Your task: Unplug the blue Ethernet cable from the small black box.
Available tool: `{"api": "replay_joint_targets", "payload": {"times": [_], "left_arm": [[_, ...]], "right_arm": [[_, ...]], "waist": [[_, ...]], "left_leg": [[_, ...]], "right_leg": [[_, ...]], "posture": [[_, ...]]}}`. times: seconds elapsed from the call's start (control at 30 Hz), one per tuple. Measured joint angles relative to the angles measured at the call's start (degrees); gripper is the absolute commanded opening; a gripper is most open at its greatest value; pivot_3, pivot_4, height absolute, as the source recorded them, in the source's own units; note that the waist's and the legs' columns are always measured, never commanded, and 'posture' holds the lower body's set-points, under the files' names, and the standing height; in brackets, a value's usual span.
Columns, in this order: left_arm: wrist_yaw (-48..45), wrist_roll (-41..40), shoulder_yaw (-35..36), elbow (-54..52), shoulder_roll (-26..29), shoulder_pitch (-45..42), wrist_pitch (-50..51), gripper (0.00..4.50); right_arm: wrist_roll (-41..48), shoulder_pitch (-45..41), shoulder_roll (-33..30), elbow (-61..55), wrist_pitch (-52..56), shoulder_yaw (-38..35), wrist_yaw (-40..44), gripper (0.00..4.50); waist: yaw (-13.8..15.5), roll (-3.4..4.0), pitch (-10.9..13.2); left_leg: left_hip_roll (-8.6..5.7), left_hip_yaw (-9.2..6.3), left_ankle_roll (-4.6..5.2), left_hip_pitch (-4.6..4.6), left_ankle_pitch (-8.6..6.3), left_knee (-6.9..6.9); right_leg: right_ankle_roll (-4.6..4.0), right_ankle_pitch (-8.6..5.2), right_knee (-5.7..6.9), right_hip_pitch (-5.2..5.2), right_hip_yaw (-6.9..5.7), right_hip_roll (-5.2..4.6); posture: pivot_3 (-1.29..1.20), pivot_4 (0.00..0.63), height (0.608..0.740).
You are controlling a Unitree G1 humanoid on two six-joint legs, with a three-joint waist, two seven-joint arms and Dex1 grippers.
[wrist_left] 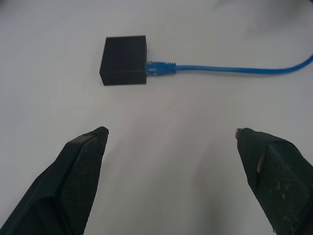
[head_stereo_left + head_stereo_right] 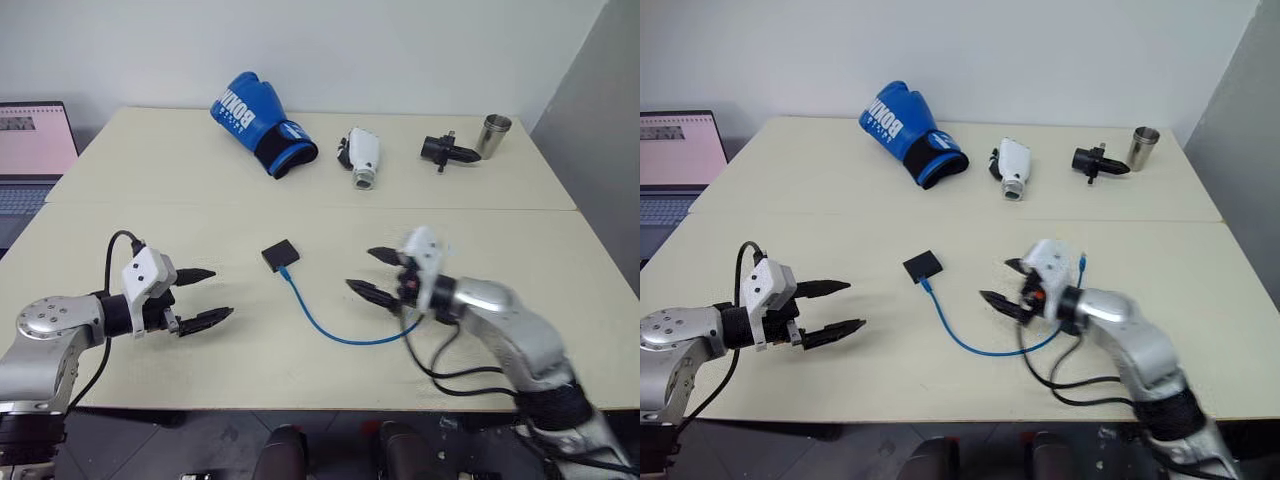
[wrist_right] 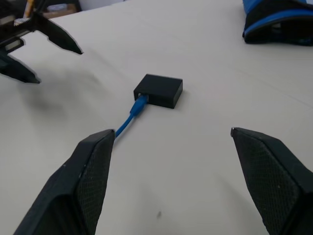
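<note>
Nearest to the robot, the left gripper (image 2: 205,296) hung just over the cream table (image 2: 150,180) on the left side, fingers spread wide with nothing between them, pointed toward the middle. Over on the right, the right gripper (image 2: 372,273) was the same deal: jaws spread wide, empty, aimed back toward the centre, with its black arm cables (image 2: 455,375) looping on the table behind it.

Between the two sat the small black box (image 2: 281,255), flat on the tabletop and well apart from both grippers. The blue Ethernet cable (image 2: 330,330) was plugged into the edge of the box facing the robot, and from there it curved across the table toward the right gripper, where its far stretch passed under that arm.

Further back, along the far side of the table: a blue boxing glove (image 2: 260,125), a white gadget (image 2: 362,158), a black pointed-tip gadget (image 2: 447,151) and a metal cup (image 2: 493,135) just beside it. A laptop (image 2: 35,150) sat off the far left edge.
</note>
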Motion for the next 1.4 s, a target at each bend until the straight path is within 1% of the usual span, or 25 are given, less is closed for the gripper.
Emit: {"api": "replay_joint_targets", "payload": {"times": [0.07, 0.13, 0.2, 0.33, 0.43, 0.7, 0.73, 0.77, 0.87, 1.03, 1.2, 1.23, 1.4], "left_arm": [[-0.96, 0.13, -0.13, 0.18, 0.55, -0.37, -0.41, 4.45], [-1.16, 0.14, -0.26, 0.24, 0.62, -0.81, -0.64, 4.45], [-1.43, 0.15, -0.42, 0.3, 0.62, -0.85, -0.74, 4.45], [-1.59, 0.17, -0.49, 0.24, 0.62, -0.69, -0.74, 4.45], [-1.47, 0.17, -0.5, -0.11, 0.62, -0.53, -0.76, 4.45], [-0.78, 0.15, -0.5, -0.16, 0.59, -0.29, -0.78, 4.45], [-0.78, 0.16, -0.51, -0.16, 0.59, -0.31, -0.78, 4.5], [-0.78, 0.17, -0.53, -0.16, 0.59, -0.33, -0.78, 4.5], [-0.73, 0.17, -0.76, -0.12, 0.55, -0.45, -0.78, 4.5], [0.26, 0.19, -0.98, -0.03, 0.41, -0.8, -0.6, 4.5], [3.16, 0.99, -1.27, 1.93, 0.36, -1.81, 4.95, 4.5], [3.21, 0.79, -1.27, 2.02, 0.19, -1.89, 6.13, 4.5], [5.11, -5.65, 0.41, 2.28, -1.81, -4.37, 17.26, 4.5]], "right_arm": [[-3.74, -2.7, 5.63, 4.58, 0.08, 4.61, -2.75, 4.0], [-7.08, -4.66, 9.31, 8.86, 0.07, 8.0, -4.78, 4.0], [-9.65, -5.85, 11.81, 12.65, -0.21, 9.6, -6.35, 4.0], [-13.32, -7.62, 15.44, 19.79, -1.06, 10.45, -8.68, 4.0], [-15.16, -7.9, 17.05, 23.72, -2.44, 10.56, -9.15, 4.0], [-17.16, -10.72, 22.72, 31.67, -5.81, 9.19, -10.46, 4.0], [-17.3, -11.32, 23.09, 32.7, -6.11, 8.93, -10.54, 3.64], [-17.57, -11.73, 23.42, 33.57, -6.4, 8.5, -10.62, 3.49], [-18.43, -12.3, 23.79, 35.44, -7.24, 7.82, -11.08, 2.63], [-18.88, -12.33, 24.02, 36.07, -7.7, 6.76, -10.98, 1.34], [-18.92, -12.12, 23.58, 36.17, -8.34, 6.09, -9.56, 0.15], [-19.03, -12.09, 23.11, 36.18, -8.93, 6.13, -8.94, 0.06], [-21.45, -11.07, 17.71, 34.14, -13.83, 8.03, -5.47, 0.04]], "waist": [[0.0, -0.01, -0.01], [0.08, -0.01, -0.01], [0.19, -0.02, -0.01], [0.05, -0.05, -0.03], [-0.01, -0.04, -0.02], [-0.16, -0.04, -0.02], [-0.16, -0.04, -0.02], [-0.16, -0.04, -0.03], [-0.1, -0.04, -0.03], [-0.15, -0.04, -0.03], [-0.24, -0.04, -0.03], [-0.2, -0.04, -0.02], [0.01, -0.07, -0.04]], "left_leg": [[0.02, -0.01, 0.0, -0.01, 0.0, -0.02], [0.0, -0.01, 0.0, -0.03, 0.0, -0.02], [-0.05, 0.01, 0.0, -0.03, 0.0, -0.02], [-0.02, 0.02, 0.0, 0.0, 0.0, -0.01], [0.03, -0.01, 0.0, 0.0, 0.0, -0.04], [0.05, 0.0, 0.0, 0.01, 0.0, -0.07], [0.05, 0.0, 0.0, 0.0, 0.0, -0.07], [0.05, 0.01, 0.0, 0.0, 0.0, -0.07], [0.04, 0.01, 0.0, 0.0, 0.0, -0.07], [0.04, 0.0, 0.0, 0.01, 0.0, -0.07], [0.04, 0.0, 0.0, 0.0, 0.0, -0.07], [0.02, 0.0, 0.0, 0.0, 0.0, -0.07], [0.0, -0.02, 0.0, -0.01, 0.0, -0.06]], "right_leg": [[-0.02, -0.01, 0.01, -0.02, 0.0, 0.02], [-0.02, -0.01, 0.01, -0.02, -0.02, 0.0], [-0.02, 0.0, 0.0, -0.01, -0.02, -0.06], [-0.02, 0.0, 0.02, -0.02, -0.01, -0.04], [-0.04, -0.01, 0.06, -0.06, -0.03, 0.02], [-0.04, -0.01, 0.1, -0.11, -0.01, 0.04], [-0.04, -0.01, 0.1, -0.12, -0.01, 0.04], [-0.04, -0.01, 0.1, -0.12, 0.0, 0.03], [-0.04, -0.01, 0.09, -0.12, 0.0, 0.02], [-0.04, -0.01, 0.1, -0.12, 0.0, 0.02], [-0.04, -0.01, 0.11, -0.12, -0.01, 0.03], [-0.04, -0.01, 0.11, -0.12, -0.01, 0.03], [-0.03, -0.01, 0.09, -0.08, -0.04, -0.01]], "posture": [[0.0, 0.15, 0.74], [0.0, 0.15, 0.74], [0.0, 0.15, 0.74], [0.0, 0.15, 0.74], [0.0, 0.15, 0.74], [0.0, 0.15, 0.74], [0.0, 0.15, 0.74], [0.0, 0.15, 0.74], [0.0, 0.15, 0.74], [0.0, 0.15, 0.74], [0.0, 0.15, 0.74], [0.0, 0.15, 0.74], [0.0, 0.15, 0.74]]}}
